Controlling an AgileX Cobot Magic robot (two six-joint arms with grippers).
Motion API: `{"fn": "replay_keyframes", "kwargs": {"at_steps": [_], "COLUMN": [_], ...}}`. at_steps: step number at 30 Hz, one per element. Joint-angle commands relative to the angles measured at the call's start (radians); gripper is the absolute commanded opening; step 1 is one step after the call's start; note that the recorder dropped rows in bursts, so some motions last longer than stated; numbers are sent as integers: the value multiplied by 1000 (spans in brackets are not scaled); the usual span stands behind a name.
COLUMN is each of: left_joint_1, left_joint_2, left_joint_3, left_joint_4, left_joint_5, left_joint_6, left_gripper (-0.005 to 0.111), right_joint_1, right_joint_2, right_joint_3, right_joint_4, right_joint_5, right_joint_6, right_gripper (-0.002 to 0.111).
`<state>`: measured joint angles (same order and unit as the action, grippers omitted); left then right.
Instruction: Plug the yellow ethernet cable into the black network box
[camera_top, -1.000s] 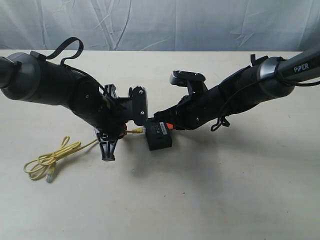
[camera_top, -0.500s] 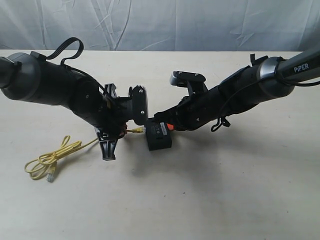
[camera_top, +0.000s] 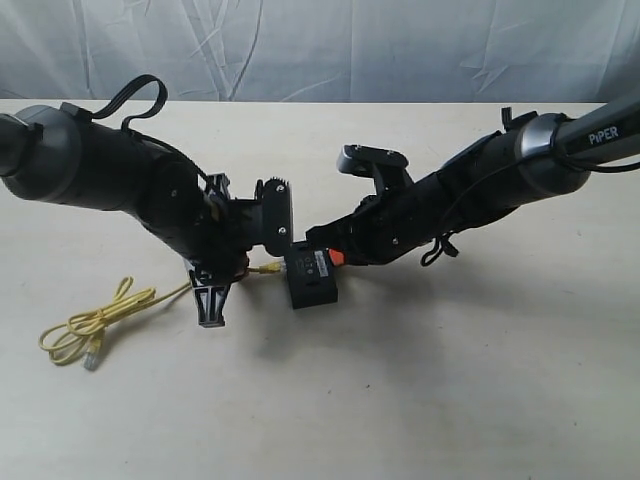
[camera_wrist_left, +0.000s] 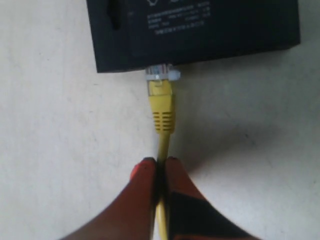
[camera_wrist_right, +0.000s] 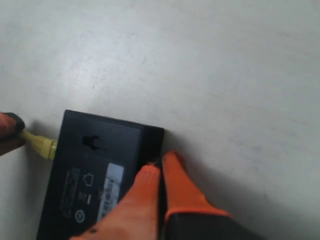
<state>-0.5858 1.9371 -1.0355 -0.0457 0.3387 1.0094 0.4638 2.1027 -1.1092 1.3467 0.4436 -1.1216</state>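
Note:
The black network box (camera_top: 310, 280) lies flat on the table between the two arms. My left gripper (camera_wrist_left: 160, 162) is shut on the yellow ethernet cable (camera_wrist_left: 161, 112) just behind its clear plug (camera_wrist_left: 161, 75). The plug's tip meets the box's side face (camera_wrist_left: 200, 47); how deep it sits I cannot tell. The rest of the cable trails left to a loose coil (camera_top: 85, 330). My right gripper (camera_wrist_right: 161, 161) is shut, its orange fingertips (camera_wrist_right: 175, 172) against the opposite edge of the box (camera_wrist_right: 100, 165), beside the white label (camera_wrist_right: 112, 182).
The beige table (camera_top: 450, 380) runs wide around the box. A wrinkled grey cloth backdrop (camera_top: 320, 45) hangs behind the far edge. The left arm's black body (camera_top: 110, 175) and the right arm (camera_top: 480, 190) lean in over the middle.
The box, the plug and both grippers have shifted slightly to the left. The cable coil has been dragged left as well.

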Motion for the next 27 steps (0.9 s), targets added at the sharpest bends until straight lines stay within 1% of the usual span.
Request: {"fn": "replay_keyframes", "kwargs": {"at_steps": [1,5,11,16,24,27], "left_joint_1": [-12,-12,-12,-12,-12,-12], "left_joint_2": [-2,-2,-2,-2,-2,-2], "left_joint_3": [-14,-14,-14,-14,-14,-14], "left_joint_4": [-24,-24,-24,-24,-22,-11], "left_joint_5": [-62,-62,-67,-69,-69,-59], "left_joint_6": [-3,-3,-3,-3,-3,-3], "left_gripper": [0,0,0,0,0,0], "right_joint_1": [16,14,14,14,14,14], "right_joint_2": [-10,-10,-10,-13,-22,-35], "right_joint_3": [-3,-3,-3,-3,-3,-3], "right_joint_4": [8,3,3,-59,-68,-70], "right_joint_5": [98,27,-32,-80,-95,-62], "right_joint_6": [-4,-4,14,63,66,66], "right_gripper": [-1,-1,-1,-1,-1,-1]}}
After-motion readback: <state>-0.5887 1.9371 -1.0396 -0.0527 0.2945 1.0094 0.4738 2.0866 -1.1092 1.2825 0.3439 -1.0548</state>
